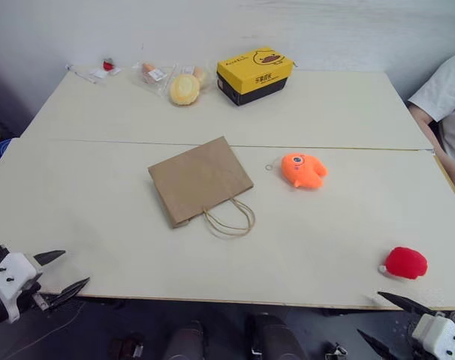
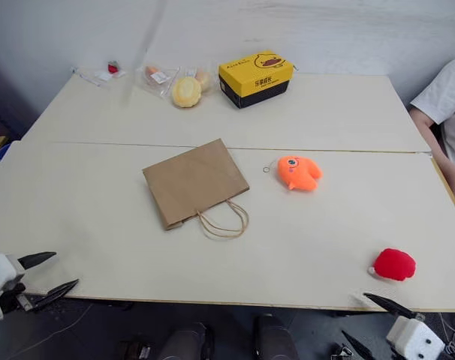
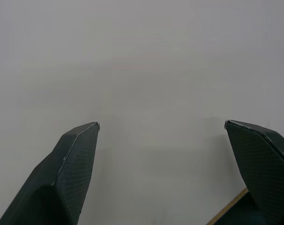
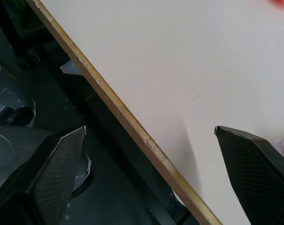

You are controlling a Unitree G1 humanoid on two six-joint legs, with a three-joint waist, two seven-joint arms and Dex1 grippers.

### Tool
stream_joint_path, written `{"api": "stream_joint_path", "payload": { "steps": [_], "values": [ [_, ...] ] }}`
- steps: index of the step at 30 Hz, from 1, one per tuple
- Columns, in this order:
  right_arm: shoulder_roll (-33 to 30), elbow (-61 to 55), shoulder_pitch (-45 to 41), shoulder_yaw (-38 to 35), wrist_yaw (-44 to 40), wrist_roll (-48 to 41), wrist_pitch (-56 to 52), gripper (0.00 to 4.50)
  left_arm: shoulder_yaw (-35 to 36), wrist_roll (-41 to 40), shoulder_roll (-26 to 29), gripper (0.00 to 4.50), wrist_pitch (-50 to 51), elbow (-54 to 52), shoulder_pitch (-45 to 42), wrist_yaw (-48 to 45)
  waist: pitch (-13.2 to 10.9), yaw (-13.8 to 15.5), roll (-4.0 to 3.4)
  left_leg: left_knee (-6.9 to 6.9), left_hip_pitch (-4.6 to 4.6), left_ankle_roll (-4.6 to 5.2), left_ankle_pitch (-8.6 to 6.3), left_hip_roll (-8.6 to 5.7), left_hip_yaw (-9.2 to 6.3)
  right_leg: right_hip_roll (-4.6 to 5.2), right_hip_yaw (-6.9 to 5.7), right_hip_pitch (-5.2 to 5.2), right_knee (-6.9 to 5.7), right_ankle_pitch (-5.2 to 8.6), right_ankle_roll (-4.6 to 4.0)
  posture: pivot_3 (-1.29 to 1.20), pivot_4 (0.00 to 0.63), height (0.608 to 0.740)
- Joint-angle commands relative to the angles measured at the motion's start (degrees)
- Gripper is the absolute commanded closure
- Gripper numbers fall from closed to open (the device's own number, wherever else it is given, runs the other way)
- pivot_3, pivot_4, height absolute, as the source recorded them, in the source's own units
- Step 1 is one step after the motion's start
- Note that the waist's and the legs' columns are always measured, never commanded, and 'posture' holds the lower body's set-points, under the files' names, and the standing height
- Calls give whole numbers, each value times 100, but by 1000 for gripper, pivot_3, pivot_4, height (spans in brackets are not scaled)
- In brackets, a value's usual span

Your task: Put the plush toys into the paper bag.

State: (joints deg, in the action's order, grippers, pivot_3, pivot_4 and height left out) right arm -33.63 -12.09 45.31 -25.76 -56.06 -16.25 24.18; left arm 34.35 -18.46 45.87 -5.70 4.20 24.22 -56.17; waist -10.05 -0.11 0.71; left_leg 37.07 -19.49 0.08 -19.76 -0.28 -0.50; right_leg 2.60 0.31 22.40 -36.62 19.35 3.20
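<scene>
Even, soft overhead light, no glare on the table [image 1: 348, 112]. Faint shadows sit close under the bag [image 1: 200, 180] and red toy [image 1: 405, 262]. A blurred streak crosses the right eye view's upper left; red blurs mark the right wrist view's edge.

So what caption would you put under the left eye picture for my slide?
Flat paper bag on the table, orange plush toy and red plush toy waiting outside it.

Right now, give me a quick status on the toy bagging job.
Left gripper, right gripper open, empty. Paper bag flat; orange plush toy, red plush toy on table. Nothing in the way.
</scene>
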Motion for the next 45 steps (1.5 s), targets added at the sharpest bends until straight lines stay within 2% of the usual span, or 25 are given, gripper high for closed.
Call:
{"api": "stream_joint_path", "payload": {
  "steps": [1,4,6,9,11,14,18,23,25,30,35,43,45],
  "values": [
    [8,-84,-64,79,70,-46,0,0,73,-180,88,13,44,-194,-31,-127,0,-1,0,-1,0,0,0,0,0,0,-1,1,0,0,0,0,150,740],
    [39,-212,-134,177,123,-120,-78,0,49,-507,137,13,527,-523,-49,-325,0,-4,0,1,0,-1,0,0,1,0,0,0,0,0,0,0,150,740],
    [103,-541,-285,398,-118,-759,-79,0,-159,-968,332,13,1253,-976,-269,-545,0,-5,1,1,1,-1,0,0,0,0,-1,-1,-2,0,0,0,150,740],
    [174,-1008,-569,380,409,-1274,-854,0,-570,-1604,728,13,2500,-1571,-713,-686,-2,4,-3,12,6,-5,3,1,-1,2,-2,-3,-24,0,0,0,150,740],
    [247,-1293,-763,443,494,-1542,-992,0,-937,-1808,956,13,3010,-1948,-1099,-749,0,10,-8,19,5,-4,4,1,0,5,-2,-5,-29,0,0,0,150,740],
    [386,-1835,-1182,645,881,-1681,-1244,0,-1753,-1702,1003,13,3228,-2190,-2144,-705,-3,6,-19,12,7,-8,6,0,-1,4,-6,-3,-28,0,0,0,150,740],
    [586,-2233,-1649,952,1360,-1545,-1555,0,-2926,-1123,541,13,3042,-1895,-3628,-629,-2,-1,-18,13,3,-23,13,-1,-2,-6,-7,4,-38,-1,3,0,150,740],
    [766,-2293,-1869,1330,1602,-1248,-1710,0,-4320,-101,-250,13,2622,-1041,-5035,-710,-3,1,-16,21,-2,-30,18,-2,5,-19,-1,9,-45,-3,7,0,150,740],
    [803,-2285,-1883,1388,1640,-1180,-1718,0,-4652,149,-479,13,2545,-727,-5393,-791,-3,3,-15,35,-8,-31,19,-2,5,-22,0,12,-51,-4,9,0,150,740],
    [877,-2237,-1807,1457,1683,-1037,-1669,0,-5020,497,-898,13,2455,-169,-5943,-897,-3,-9,-14,61,-24,-31,19,1,6,-28,3,23,-69,-3,11,0,150,740],
    [961,-2301,-1664,1511,1784,-863,-1675,0,-5208,524,-1230,13,2979,-24,-6262,-953,-4,4,-13,84,-31,-31,18,1,4,-25,2,23,-82,0,15,0,150,740],
    [992,-2555,-1640,1590,2003,-816,-1840,0,-5517,1035,-1536,13,2626,413,-6477,-940,-4,0,-13,94,-34,-34,20,0,0,-26,1,24,-88,0,16,0,150,740],
    [967,-2605,-1654,1559,2052,-846,-1904,0,-5526,1101,-1622,398,2532,505,-6487,-927,-4,6,-13,96,-35,-38,23,0,0,-25,1,24,-88,0,16,0,150,740]
  ]
}}
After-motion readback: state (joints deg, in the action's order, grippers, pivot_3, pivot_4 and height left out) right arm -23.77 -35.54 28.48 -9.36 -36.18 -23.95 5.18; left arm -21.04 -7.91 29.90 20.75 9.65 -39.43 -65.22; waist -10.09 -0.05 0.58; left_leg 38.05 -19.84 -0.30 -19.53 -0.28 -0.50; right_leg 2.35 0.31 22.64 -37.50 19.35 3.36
